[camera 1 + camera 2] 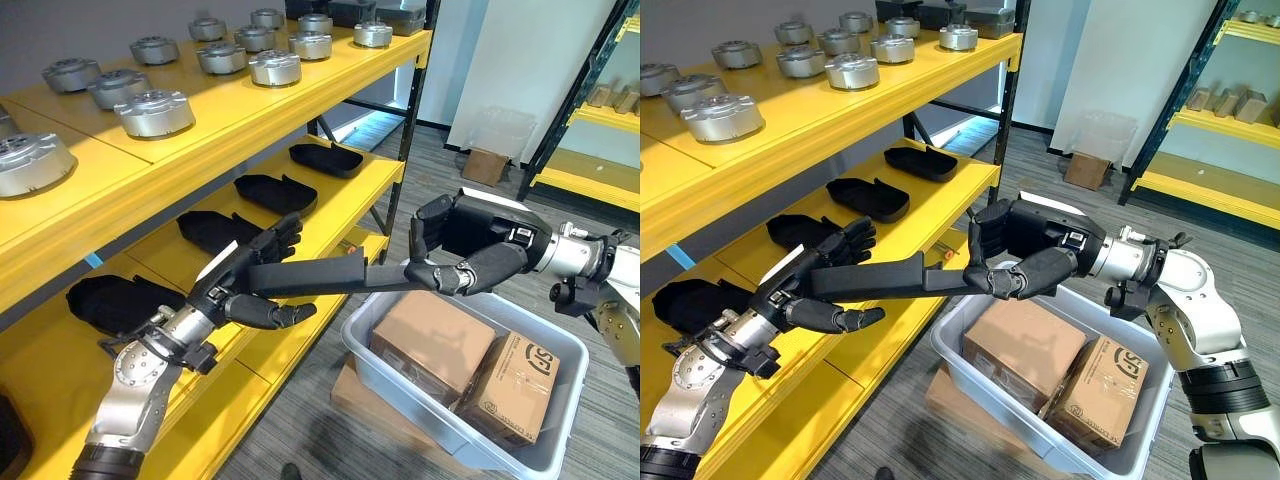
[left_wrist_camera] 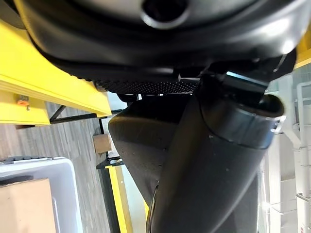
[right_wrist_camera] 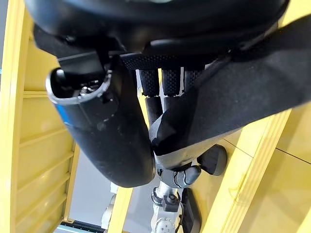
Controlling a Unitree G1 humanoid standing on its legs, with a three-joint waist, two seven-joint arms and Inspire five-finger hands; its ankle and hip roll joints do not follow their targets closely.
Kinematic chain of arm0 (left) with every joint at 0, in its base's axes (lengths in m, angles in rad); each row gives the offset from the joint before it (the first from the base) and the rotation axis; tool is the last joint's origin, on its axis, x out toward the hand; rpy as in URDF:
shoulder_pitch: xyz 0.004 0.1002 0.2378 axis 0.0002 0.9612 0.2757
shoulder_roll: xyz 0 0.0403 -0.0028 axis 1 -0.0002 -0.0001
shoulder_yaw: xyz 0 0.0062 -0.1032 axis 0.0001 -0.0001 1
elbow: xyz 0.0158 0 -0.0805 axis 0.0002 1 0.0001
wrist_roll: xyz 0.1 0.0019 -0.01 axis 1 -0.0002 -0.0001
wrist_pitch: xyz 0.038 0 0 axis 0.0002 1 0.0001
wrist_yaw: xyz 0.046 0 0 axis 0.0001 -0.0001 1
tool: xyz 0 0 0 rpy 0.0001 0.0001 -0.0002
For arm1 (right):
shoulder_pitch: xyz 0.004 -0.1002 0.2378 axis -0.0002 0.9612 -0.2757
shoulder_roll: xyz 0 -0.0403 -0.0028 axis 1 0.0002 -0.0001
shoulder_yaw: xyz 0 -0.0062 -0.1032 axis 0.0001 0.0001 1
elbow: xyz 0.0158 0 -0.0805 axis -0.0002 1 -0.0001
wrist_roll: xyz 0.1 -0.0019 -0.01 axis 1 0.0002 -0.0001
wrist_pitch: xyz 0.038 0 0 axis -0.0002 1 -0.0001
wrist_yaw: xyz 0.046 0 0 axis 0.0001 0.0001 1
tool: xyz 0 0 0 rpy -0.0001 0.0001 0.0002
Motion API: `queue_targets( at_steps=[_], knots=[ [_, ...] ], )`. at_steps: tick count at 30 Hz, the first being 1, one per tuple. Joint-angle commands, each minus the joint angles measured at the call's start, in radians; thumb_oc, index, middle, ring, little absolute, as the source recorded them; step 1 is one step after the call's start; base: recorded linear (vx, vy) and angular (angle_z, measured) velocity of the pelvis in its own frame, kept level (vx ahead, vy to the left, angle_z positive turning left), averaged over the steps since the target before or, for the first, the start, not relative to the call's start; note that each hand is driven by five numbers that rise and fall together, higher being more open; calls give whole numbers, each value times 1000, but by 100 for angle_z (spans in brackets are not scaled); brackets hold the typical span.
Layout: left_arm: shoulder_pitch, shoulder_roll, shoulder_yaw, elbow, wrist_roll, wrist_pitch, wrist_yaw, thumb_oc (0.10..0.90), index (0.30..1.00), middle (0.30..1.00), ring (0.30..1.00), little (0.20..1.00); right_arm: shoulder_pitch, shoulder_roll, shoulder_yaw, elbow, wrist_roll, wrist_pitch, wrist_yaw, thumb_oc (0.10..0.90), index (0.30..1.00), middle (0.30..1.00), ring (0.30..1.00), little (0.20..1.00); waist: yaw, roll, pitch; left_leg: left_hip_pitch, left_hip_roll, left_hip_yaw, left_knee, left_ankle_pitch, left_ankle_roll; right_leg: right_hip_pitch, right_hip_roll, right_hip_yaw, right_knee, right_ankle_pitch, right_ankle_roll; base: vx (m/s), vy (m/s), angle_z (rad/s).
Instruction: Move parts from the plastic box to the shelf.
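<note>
I see a long black part [image 1: 305, 277] held level between my two hands, out in the air in front of the yellow shelf [image 1: 330, 215] and just above the near corner of the grey plastic box [image 1: 375, 345]. My left hand [image 1: 245, 285] has its fingers and thumb spread open round one end of the part, close to the front edge of the middle shelf level. My right hand [image 1: 470, 262] grips the other end, fingers curled on its far side and thumb on the near side, over the box. In the right wrist view the part [image 3: 233, 99] crosses the curled fingers [image 3: 167, 85], with the yellow shelf behind. The box sits on the floor beside the shelf and holds two brown cardboard cartons [image 1: 435, 345], one lying flat and the other leaning tilted against it. On the middle shelf level, several other black parts [image 1: 270, 192] lie in a row, apart from one another. The top level carries a number of round silver metal parts [image 1: 155, 112] set out in rows.
</note>
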Motion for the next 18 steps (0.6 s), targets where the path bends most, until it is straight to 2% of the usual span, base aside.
queue_targets(
  at_steps=[1,11,12,13,18],
  knots=[
    [-97,36,48,-149,-104,-96,-27,900,1000,1000,1000,1000,-113,15,-82,-24,87,-100,-42,400,300,300,300,300,10,-31,-54,117,50,-20,10,-179,-48,-54,12,-20,16,-20,-30,0,0,0],
    [-109,34,51,-157,-118,-104,-28,900,1000,1000,1000,1000,-111,8,-82,-7,92,-109,-41,400,300,300,300,300,8,-33,-54,117,51,-18,8,-175,-50,-54,12,-21,14,-17,-29,0,0,0],
    [-112,34,48,-161,-122,-99,-28,535,489,489,489,489,-113,9,-79,-6,94,-112,-40,400,300,300,300,300,8,-33,-54,118,51,-17,8,-176,-50,-54,12,-21,15,-18,-29,0,0,0],
    [-119,27,43,-160,-136,-89,-32,400,300,300,300,300,-116,9,-79,-5,98,-114,-41,400,300,300,300,300,6,-33,-54,120,51,-17,7,-176,-50,-53,12,-20,15,-18,-29,0,0,0],
    [-127,11,29,-170,-183,-83,-46,400,300,300,300,300,-119,15,-74,-5,94,-116,-41,400,300,300,300,300,3,-33,-55,120,51,-15,6,-176,-50,-54,12,-18,15,-18,-30,0,0,0]
  ],
)
